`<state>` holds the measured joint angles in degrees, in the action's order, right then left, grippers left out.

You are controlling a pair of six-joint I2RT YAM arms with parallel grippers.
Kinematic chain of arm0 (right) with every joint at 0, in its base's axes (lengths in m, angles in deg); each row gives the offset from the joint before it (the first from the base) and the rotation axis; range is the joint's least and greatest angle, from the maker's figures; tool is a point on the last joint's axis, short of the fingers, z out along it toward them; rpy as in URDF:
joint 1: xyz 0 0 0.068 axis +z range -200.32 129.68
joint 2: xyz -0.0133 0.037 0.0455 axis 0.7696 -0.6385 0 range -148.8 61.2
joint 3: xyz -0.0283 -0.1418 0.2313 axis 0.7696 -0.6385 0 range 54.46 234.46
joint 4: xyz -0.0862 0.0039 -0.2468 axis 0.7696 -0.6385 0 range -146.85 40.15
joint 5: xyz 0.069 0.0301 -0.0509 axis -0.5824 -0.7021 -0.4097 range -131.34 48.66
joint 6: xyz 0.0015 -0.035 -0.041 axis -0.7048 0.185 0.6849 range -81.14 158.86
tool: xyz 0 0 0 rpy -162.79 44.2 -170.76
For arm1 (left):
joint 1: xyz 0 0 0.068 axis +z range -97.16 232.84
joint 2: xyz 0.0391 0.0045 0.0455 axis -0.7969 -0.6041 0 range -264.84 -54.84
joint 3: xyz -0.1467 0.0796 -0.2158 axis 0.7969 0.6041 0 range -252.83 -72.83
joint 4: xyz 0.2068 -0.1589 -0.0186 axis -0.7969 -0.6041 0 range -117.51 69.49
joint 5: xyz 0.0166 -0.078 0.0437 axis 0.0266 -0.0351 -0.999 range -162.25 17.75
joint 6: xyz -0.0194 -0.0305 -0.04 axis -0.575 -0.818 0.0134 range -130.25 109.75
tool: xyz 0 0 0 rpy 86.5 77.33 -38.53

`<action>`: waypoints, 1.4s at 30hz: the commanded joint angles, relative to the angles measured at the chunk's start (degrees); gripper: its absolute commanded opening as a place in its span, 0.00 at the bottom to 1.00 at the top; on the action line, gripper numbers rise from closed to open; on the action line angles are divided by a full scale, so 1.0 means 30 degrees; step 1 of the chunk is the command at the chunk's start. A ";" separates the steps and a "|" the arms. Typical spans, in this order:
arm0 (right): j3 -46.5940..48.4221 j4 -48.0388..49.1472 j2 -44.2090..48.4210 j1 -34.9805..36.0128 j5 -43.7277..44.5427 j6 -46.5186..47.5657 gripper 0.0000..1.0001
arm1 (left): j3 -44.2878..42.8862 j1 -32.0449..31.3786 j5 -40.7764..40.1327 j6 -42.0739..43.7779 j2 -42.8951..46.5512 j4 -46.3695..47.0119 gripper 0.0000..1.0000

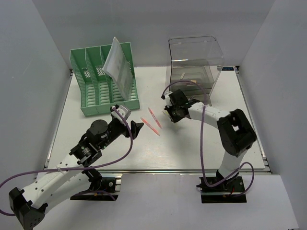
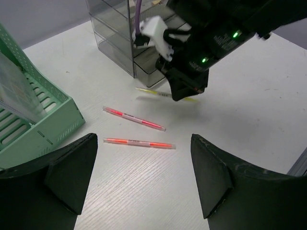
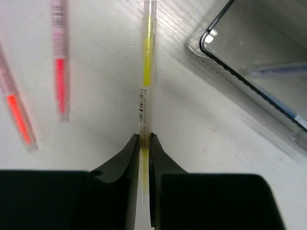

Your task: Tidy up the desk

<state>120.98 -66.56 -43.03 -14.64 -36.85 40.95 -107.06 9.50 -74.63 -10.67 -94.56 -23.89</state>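
Observation:
The white desk (image 1: 192,143) holds two red pens, one (image 1: 155,117) beside the other (image 1: 149,126), near its middle. They also show in the left wrist view (image 2: 134,118) (image 2: 139,143). My right gripper (image 3: 144,139) is shut on a yellow pen (image 3: 147,72), which sticks out ahead of the fingers low over the desk, just in front of the clear drawer box (image 1: 194,64). In the top view the right gripper (image 1: 171,114) is right of the red pens. My left gripper (image 2: 144,182) is open and empty, high over the desk; in the top view it (image 1: 136,128) is left of the pens.
A green slotted file rack (image 1: 103,84) stands at the back left with a clear document sleeve (image 1: 119,67) leaning in it. The drawer box's open lower drawer (image 3: 259,62) holds a blue pen (image 3: 283,69). A metal rail (image 1: 158,171) runs along the near edge.

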 commanded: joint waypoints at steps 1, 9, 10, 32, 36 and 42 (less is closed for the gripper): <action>0.0004 -0.0961 0.2974 -0.0204 -0.3133 0.2376 0.00 | -0.0042 0.0000 0.0497 0.0113 -0.0438 0.0364 0.88; 0.0063 -0.3423 0.7083 -0.0847 -0.4137 0.7852 0.00 | -0.0392 -0.0466 -0.0787 -0.2163 -0.4156 -0.0160 0.82; 0.0004 -0.3598 0.7491 -0.1197 -0.3438 0.9077 0.00 | -0.0568 -0.0468 -0.1256 -0.2868 -0.4567 -0.0337 0.80; 0.0471 -0.1257 0.4806 -0.5448 -0.1965 2.7428 0.00 | -0.2035 -0.0029 -0.3955 -1.6965 -0.6562 -0.8072 0.84; 0.1584 -0.1139 0.3367 -0.5624 -0.1967 2.7400 0.00 | -0.1859 -0.0029 -0.4132 -1.7377 -0.6592 -0.8132 0.85; 0.2669 -0.0436 0.1726 -0.5947 -0.1646 2.7429 0.00 | -0.1800 -0.0029 -0.3955 -1.7699 -0.6651 -0.8044 0.85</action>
<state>125.90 -69.55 -36.78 -32.08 -42.55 118.85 -111.24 9.24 -85.40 -62.23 -115.00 -47.49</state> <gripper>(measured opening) 0.122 0.851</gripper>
